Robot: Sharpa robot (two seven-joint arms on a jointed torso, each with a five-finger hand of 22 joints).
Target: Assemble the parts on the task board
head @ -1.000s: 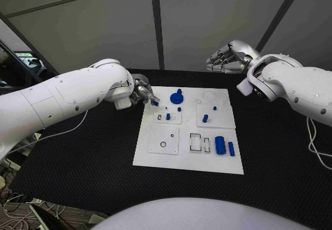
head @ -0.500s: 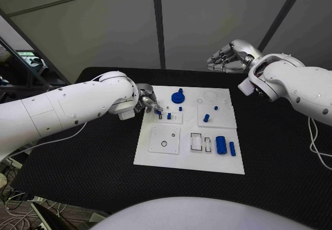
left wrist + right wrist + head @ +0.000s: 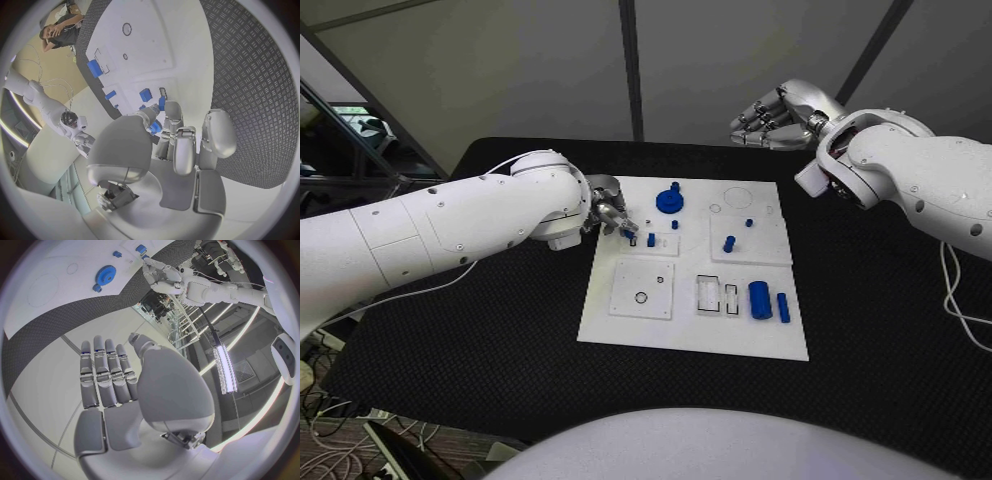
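You have the black textured table [image 3: 473,330] spread out before the robot, and the white rectangular task board [image 3: 689,330] lies at its middle; take the board as your landmark. On the board's near half, toward its right edge, two blue cylindrical parts [image 3: 760,300] lie side by side, just beside two dark-outlined rectangular slots [image 3: 718,296]. Left of those slots sits a raised white square plate with a small black ring [image 3: 640,297] on it.

Further up the board, a short blue peg [image 3: 728,243] stands right of centre. At the board's far edge a round blue gear-like part [image 3: 669,203] rests, with faint circular outlines to its right.

The left hand [image 3: 609,216] sits at the board's far-left edge, fingers drawn together on a small blue part [image 3: 155,128]. The head view shows you only fingertips over the board's margin; the left wrist view shows the blue piece pinched between thumb and fingers [image 3: 173,120], just above the board.

The right hand [image 3: 770,120] is raised beyond the board's far-right corner, well apart from it, over the table's back edge. The right wrist view shows its fingers [image 3: 106,371] straight, side by side and holding nothing, with the gear-like part [image 3: 105,275] far off.

Behind the table stand grey wall panels [image 3: 516,60].
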